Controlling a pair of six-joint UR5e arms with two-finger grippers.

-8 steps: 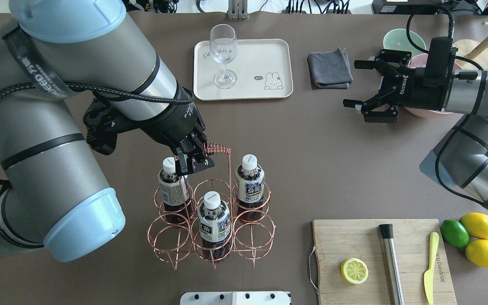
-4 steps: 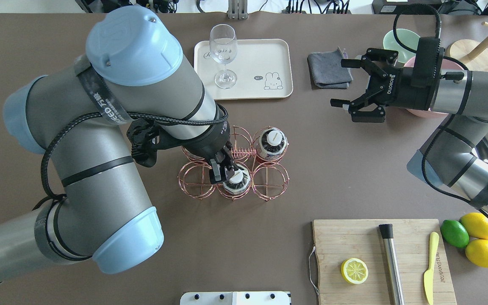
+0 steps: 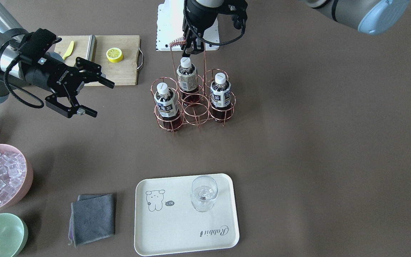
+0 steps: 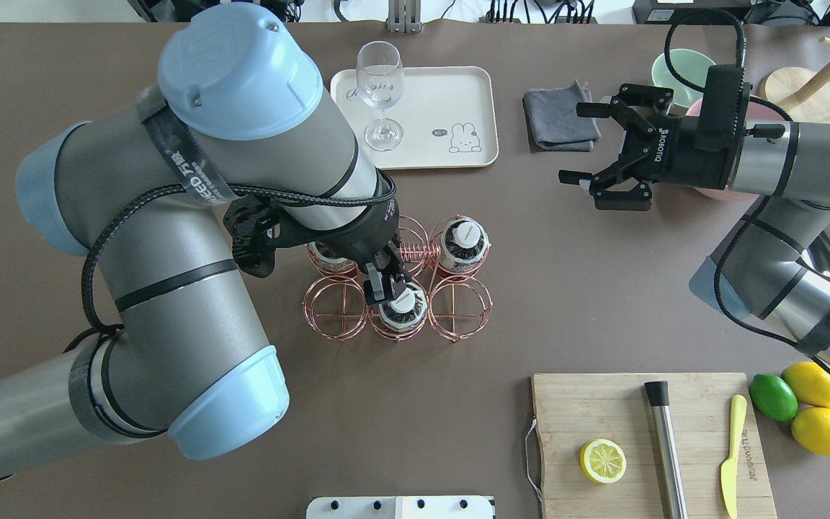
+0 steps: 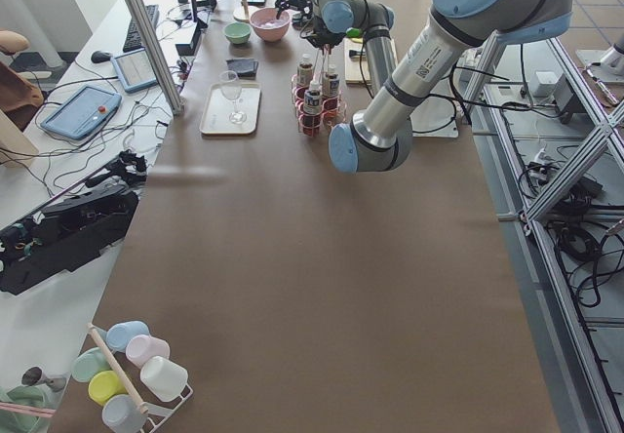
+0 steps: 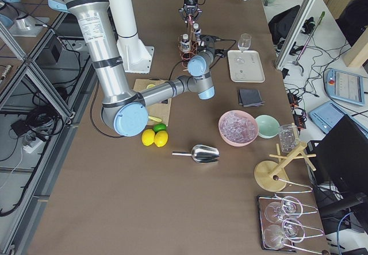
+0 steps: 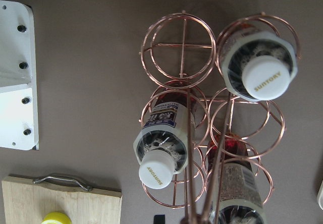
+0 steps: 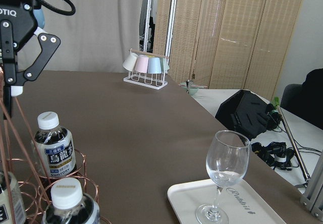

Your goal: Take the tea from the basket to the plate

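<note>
Now we log left hand (image 3: 193,48) clamped on basket (image 3: 177,42) handle, tea (image 3: 186,76) directly beneath; right hand (image 3: 100,100) spread open, well apart; wine glass (image 3: 204,192) on plate (image 3: 177,228).

Robotics lab: aluminium frame struts (image 5: 570,175), floor cables (image 5: 580,243), teach pendant (image 5: 73,111) beside brown test table (image 5: 322,287).

Brown table (image 3: 316,142): wire bottle basket (image 4: 333,309) mid-table, cream tray (image 3: 177,232) on operators' side, grey cloth (image 3: 93,217) beside tray. Pink ice bowl (image 3: 28,175) & green bowl (image 3: 0,233) near cloth, metal scoop (image 6: 198,153) by them. Bamboo cutting board (image 3: 127,71) at robot's edge, 2 lemons (image 4: 816,384) + lime (image 4: 773,397) just beside it. Cup rack (image 5: 132,374) at robot's left end.
</note>
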